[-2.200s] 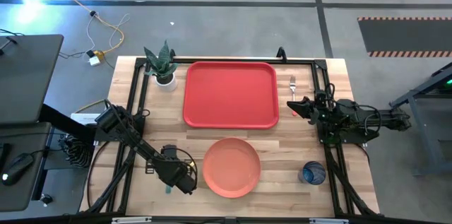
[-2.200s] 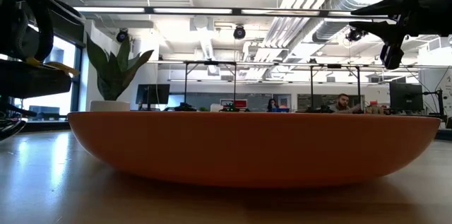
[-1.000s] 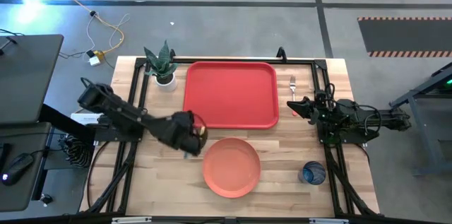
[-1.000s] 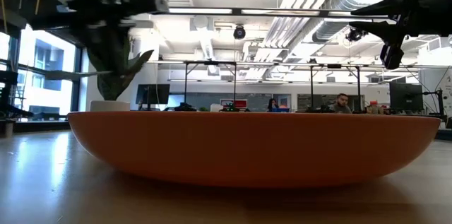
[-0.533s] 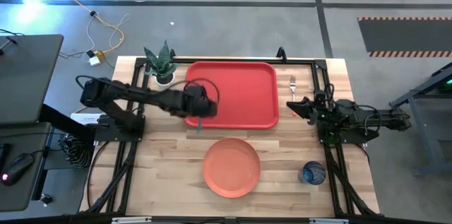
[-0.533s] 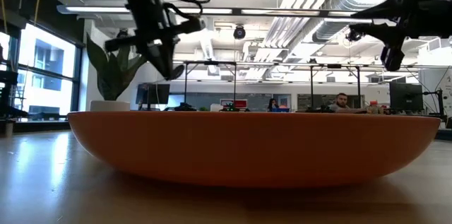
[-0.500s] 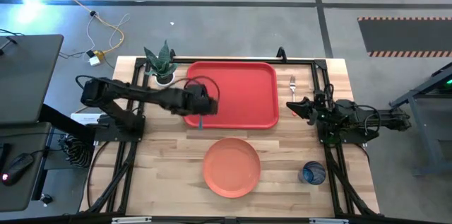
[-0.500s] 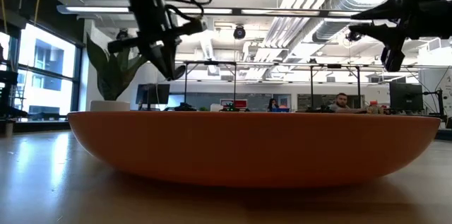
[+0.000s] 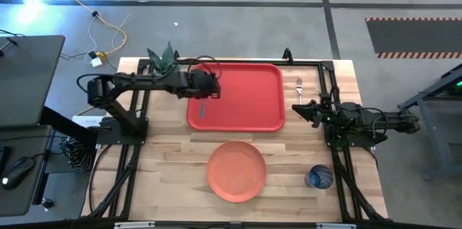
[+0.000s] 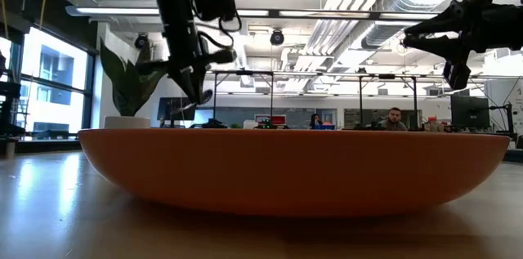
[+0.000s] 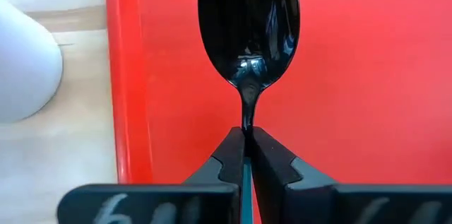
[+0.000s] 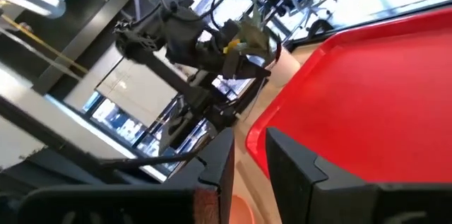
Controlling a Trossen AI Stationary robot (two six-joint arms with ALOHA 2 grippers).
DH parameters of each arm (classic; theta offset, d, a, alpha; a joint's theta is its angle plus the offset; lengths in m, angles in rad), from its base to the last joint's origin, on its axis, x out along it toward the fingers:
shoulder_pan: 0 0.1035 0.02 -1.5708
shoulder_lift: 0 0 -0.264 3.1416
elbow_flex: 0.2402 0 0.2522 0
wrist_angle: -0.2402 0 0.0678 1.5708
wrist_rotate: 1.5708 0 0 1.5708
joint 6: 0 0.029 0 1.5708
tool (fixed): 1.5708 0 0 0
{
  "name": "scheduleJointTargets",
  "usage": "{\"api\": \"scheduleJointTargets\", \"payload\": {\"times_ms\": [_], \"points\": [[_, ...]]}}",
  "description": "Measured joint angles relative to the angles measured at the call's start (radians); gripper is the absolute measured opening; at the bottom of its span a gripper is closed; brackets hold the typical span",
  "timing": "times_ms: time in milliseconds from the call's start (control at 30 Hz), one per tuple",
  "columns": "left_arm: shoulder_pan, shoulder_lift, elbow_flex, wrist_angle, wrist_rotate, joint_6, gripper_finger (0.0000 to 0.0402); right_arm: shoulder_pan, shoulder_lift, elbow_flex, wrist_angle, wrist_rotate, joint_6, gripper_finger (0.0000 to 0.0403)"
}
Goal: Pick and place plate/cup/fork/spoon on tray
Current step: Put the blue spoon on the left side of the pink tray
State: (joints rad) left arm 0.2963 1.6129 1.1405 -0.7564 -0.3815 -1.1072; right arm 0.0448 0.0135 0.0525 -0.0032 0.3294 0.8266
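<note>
My left gripper (image 9: 204,93) is over the left part of the red tray (image 9: 245,113) and is shut on the spoon (image 11: 247,26). The spoon's dark bowl reaches out past the fingertips above the tray floor. The salmon-pink plate (image 9: 237,170) lies on the table near the tray's near edge. The blue cup (image 9: 320,177) stands at the near right. The fork (image 9: 299,84) lies on the table right of the tray. My right gripper (image 9: 296,107) is open and empty just right of the tray, near the fork. My left gripper pinches the spoon between its two fingers where the thin metal neck (image 11: 246,119) meets the teal handle (image 11: 245,181). The fingers (image 11: 272,157) lie across the spoon and point down at the tray. The spoon is lifted clear, its bowl to one side of the fingertips.
A potted plant (image 9: 164,63) stands at the far left corner, close to the left arm. Black frame rails (image 9: 339,164) run along the table's left and right sides. Bare wood lies between the plate and the cup.
My left gripper has carried the spoon from beside the plate's far left toward the table's far edge and a little right. It is now over the tray's left part. It stays shut on the spoon, which is now clear of the table.
</note>
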Motion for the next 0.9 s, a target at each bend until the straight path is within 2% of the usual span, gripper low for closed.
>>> {"api": "scheduleJointTargets", "payload": {"times_ms": [367,900], "points": [[0.069,0.109,0.0,0.045,0.092,0.038,0.0005,0.0,0.001,0.0,-0.012,0.042,0.022,0.0074],[0.121,0.196,0.0,0.061,0.147,0.049,0.0005,0.0,0.001,0.0,-0.025,0.036,0.032,0.0074]]}}
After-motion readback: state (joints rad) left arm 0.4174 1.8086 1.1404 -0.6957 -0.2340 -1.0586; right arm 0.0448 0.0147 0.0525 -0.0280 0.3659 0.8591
